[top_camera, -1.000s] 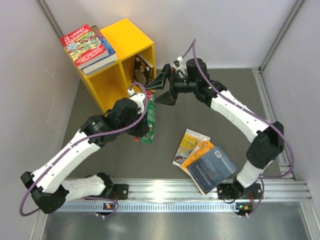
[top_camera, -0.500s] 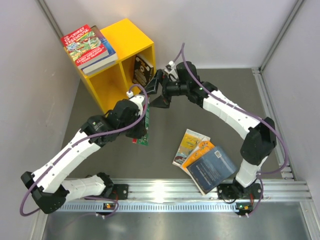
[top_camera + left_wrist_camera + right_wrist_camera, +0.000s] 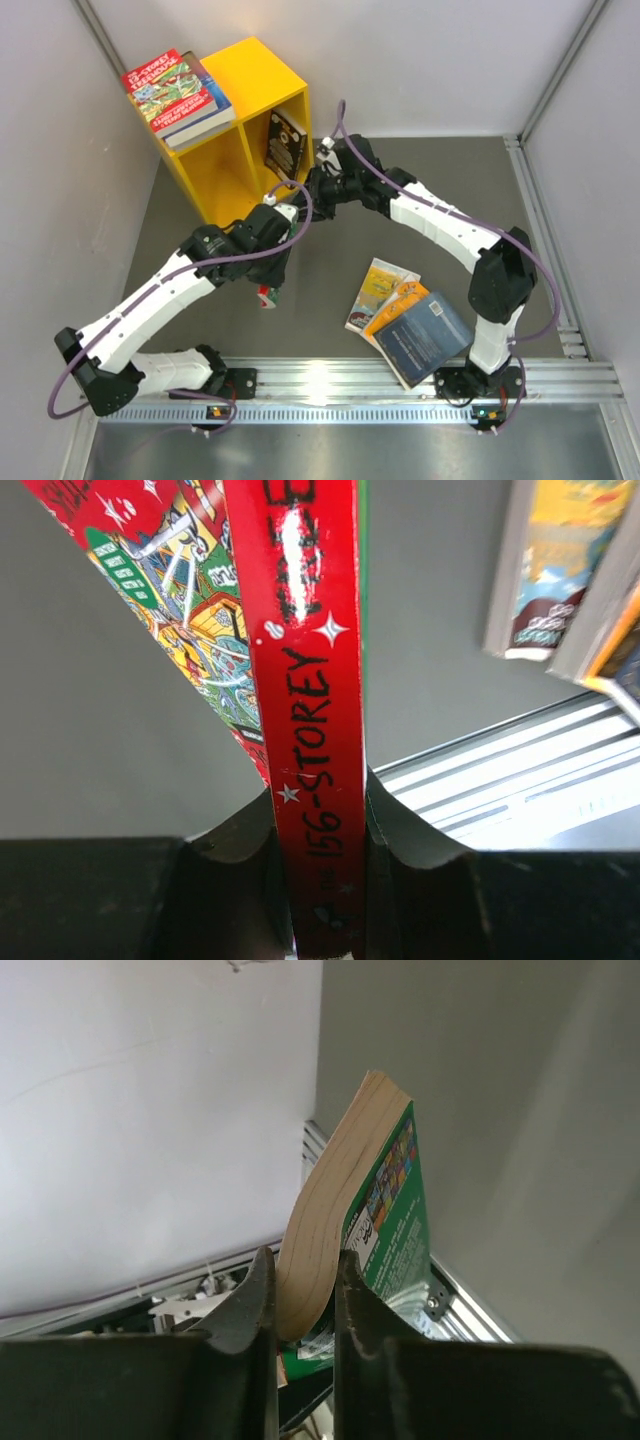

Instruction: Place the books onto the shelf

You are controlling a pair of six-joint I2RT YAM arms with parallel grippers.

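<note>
Grey counter (image 3: 440,200) between white walls carries the yellow shelf (image 3: 255,75) at the back left, with a stack of books (image 3: 178,92) lying on its roof and one dark book (image 3: 282,140) standing in the right compartment. Just in front of it both arms hold the red-spined book (image 3: 310,710): the left tool (image 3: 318,810) is clamped across its spine and the right tool (image 3: 300,1270) is pinched nearly closed on its page edge. I judge the job roughly half done, with this book to slot in and three loose books (image 3: 410,320) near the right arm's base yet to be fetched.
</note>
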